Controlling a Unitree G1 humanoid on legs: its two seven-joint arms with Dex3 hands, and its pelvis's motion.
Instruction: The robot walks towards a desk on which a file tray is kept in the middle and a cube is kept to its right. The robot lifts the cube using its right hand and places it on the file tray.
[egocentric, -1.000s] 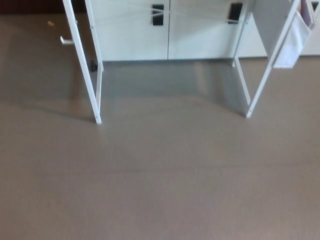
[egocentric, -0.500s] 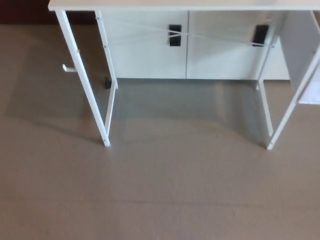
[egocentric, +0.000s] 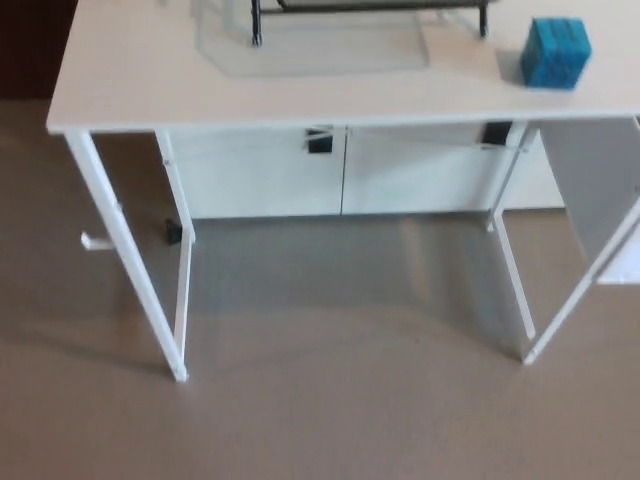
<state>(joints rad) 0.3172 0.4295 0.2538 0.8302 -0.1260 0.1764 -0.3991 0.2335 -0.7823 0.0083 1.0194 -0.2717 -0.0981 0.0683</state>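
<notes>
Hands are out of sight; walk close to the white desk (egocentric: 130, 80), toward the bright blue cube (egocentric: 555, 52) by its right edge.

Cube (egocentric: 555, 52) on desk (egocentric: 120, 80), right of file tray (egocentric: 368, 8) (apart).

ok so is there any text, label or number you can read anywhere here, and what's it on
None: no readable text in this view.
blue cube: blurred, grid-like faces, with no letters or numbers to make out.
file tray: only its black lower frame shows, with no label visible.
white desk and the cabinet behind it: plain. The black handles carry nothing legible.
</notes>
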